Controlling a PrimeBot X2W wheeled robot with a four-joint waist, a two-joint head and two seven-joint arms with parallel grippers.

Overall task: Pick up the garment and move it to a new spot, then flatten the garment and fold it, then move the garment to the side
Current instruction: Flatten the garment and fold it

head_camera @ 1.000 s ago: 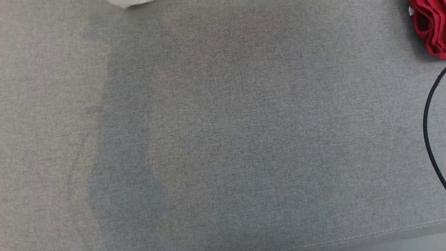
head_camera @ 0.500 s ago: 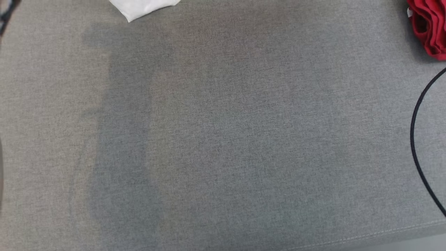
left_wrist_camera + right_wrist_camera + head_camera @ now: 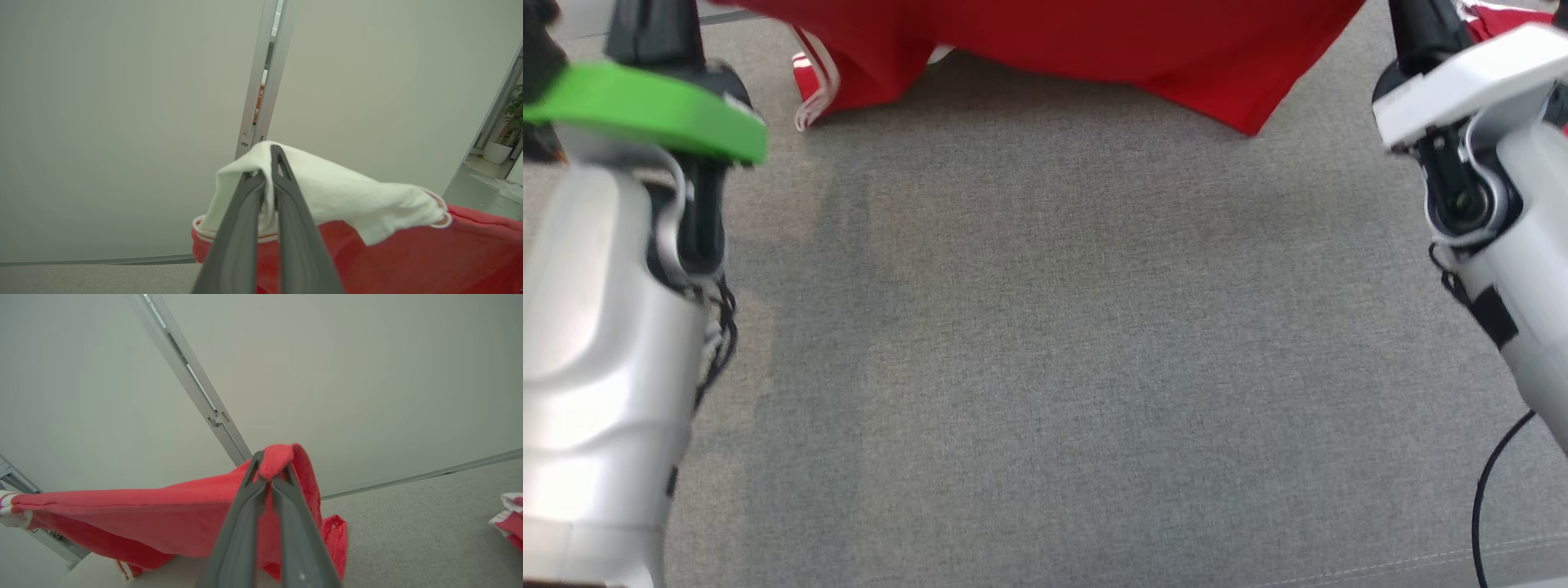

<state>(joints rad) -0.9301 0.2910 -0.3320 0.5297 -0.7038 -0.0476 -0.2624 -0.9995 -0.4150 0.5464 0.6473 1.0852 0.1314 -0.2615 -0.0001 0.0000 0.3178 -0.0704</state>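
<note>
The garment (image 3: pixel 1054 41) is red with white trim. It hangs stretched between my two grippers across the top of the head view, its lower edge sagging toward the grey surface. My left gripper (image 3: pixel 265 163) is shut on a white part of the garment (image 3: pixel 335 192), with red cloth below it. My right gripper (image 3: pixel 269 465) is shut on a bunched red edge of the garment (image 3: pixel 143 514), which trails off to the left. Both pale forearms, left (image 3: pixel 596 367) and right (image 3: pixel 1527 310), rise at the sides of the head view.
A grey fabric surface (image 3: pixel 1054 367) spreads below the garment. A black cable (image 3: pixel 1490 482) loops at the lower right. Another red-and-white cloth (image 3: pixel 508 516) lies on the surface at the right. Pale wall panels stand behind, with a potted plant (image 3: pixel 500 147) far off.
Both arms have come into the head view with the red garment stretched between them. Earlier that view held the grey surface, a white cloth corner at the top and crumpled red cloth at the right.
</note>
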